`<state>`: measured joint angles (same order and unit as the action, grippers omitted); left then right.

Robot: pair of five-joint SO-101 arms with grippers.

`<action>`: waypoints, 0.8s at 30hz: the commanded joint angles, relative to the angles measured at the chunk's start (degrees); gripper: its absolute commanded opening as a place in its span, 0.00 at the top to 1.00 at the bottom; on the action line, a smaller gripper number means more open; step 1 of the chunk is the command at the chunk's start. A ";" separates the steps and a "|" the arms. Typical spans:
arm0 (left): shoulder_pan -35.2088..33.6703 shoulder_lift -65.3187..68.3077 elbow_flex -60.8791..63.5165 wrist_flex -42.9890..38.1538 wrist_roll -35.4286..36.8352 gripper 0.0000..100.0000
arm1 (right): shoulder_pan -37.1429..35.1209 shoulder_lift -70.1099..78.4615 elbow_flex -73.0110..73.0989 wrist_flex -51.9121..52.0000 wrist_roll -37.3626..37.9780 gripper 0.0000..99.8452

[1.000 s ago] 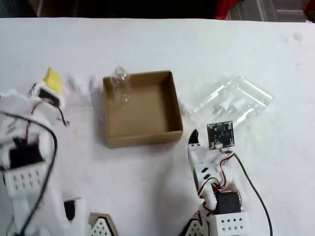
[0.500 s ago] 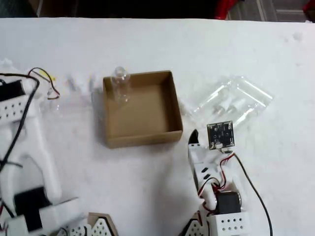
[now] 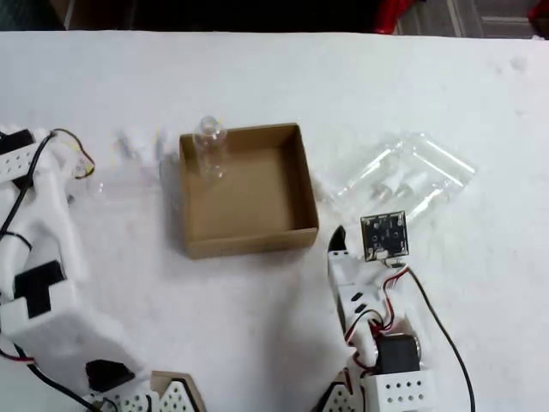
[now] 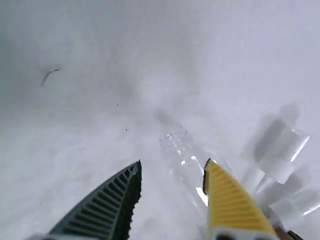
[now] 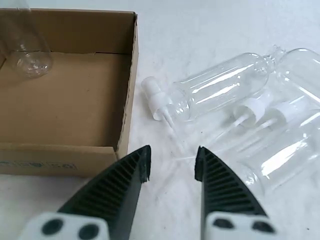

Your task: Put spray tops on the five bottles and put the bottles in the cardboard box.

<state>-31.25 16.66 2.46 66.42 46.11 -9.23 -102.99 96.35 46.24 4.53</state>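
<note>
My left gripper [image 4: 172,170] is open low over the table, its grey finger on one side and its yellow finger on the other of a clear bottle [image 4: 186,161] that lies on its side without a top. White spray tops [image 4: 280,149] lie just beyond the yellow finger. The cardboard box [image 3: 249,190] sits mid-table with one uncapped bottle [image 3: 208,148] standing in its far left corner. My right gripper [image 5: 171,162] is open and holds nothing, near the box's front right corner. Ahead of it lie clear bottles [image 5: 220,87] and loose spray tops [image 5: 156,101].
The left arm [image 3: 39,249] covers the table's left side in the high view. The pile of bottles and tops [image 3: 403,176] lies right of the box. Arm bases [image 3: 377,378] stand at the near edge.
The left arm has swung out and down toward the table's left, its yellow finger no longer showing in the high view. The right arm, box and bottles have not moved.
</note>
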 commanded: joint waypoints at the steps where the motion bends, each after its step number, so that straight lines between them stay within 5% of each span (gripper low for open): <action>1: -0.22 1.01 -2.90 -1.76 1.58 0.80 | -0.57 0.04 0.53 0.13 0.00 0.87; 24: 1.89 4.00 -2.37 -3.16 9.14 0.80 | -0.57 0.04 0.53 0.13 0.00 0.87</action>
<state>-30.64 21.32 1.93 63.34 52.70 -9.23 -102.99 96.35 46.24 4.53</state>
